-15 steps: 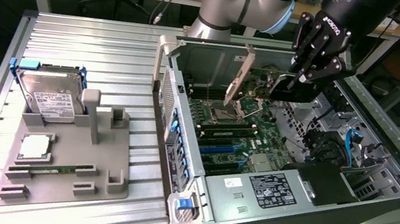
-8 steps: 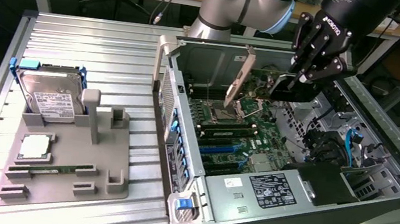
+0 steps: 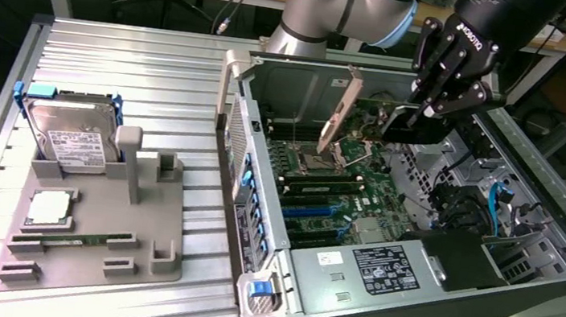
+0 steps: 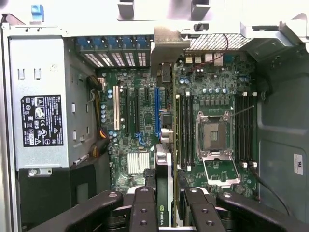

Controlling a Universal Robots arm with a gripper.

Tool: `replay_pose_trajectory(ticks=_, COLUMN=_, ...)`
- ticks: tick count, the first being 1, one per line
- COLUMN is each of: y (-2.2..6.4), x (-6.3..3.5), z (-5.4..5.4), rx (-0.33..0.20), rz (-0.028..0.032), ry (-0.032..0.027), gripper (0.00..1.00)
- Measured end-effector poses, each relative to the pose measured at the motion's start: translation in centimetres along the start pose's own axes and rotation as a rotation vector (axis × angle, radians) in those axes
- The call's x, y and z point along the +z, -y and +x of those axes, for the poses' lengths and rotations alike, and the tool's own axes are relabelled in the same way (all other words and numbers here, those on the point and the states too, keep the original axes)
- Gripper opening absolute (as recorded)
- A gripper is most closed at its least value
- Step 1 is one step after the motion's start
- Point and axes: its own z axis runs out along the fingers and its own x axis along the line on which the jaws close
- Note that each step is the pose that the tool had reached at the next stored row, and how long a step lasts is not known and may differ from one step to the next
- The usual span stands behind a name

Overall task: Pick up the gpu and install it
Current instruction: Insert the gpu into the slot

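The gpu (image 3: 345, 111), a thin dark green card with a silvery-beige bracket, hangs on edge over the open computer case (image 3: 255, 204), above the motherboard (image 3: 327, 192). My gripper (image 3: 416, 120) is shut on the card's end farthest from the bracket. In the wrist view the gpu (image 4: 164, 169) appears edge-on between my two black fingers (image 4: 143, 208). From there it runs over the expansion slots (image 4: 145, 111) towards its bracket (image 4: 169, 41) at the case's rear wall. The card touches no slot.
A grey fixture tray (image 3: 88, 252) on the exterior view's left carries a silver hard drive (image 3: 75, 137), a processor (image 3: 47, 209) and a memory stick (image 3: 73, 240). Inside the case are the power supply (image 3: 383, 270), an open CPU socket (image 4: 212, 137) and loose cables (image 3: 499, 205).
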Motion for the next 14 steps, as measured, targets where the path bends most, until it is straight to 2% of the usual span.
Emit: replay_pose_trajectory(ticks=14, y=0.0, x=0.0, z=0.0, rx=-0.026, rz=-0.0006, ry=-0.0012, gripper=0.27)
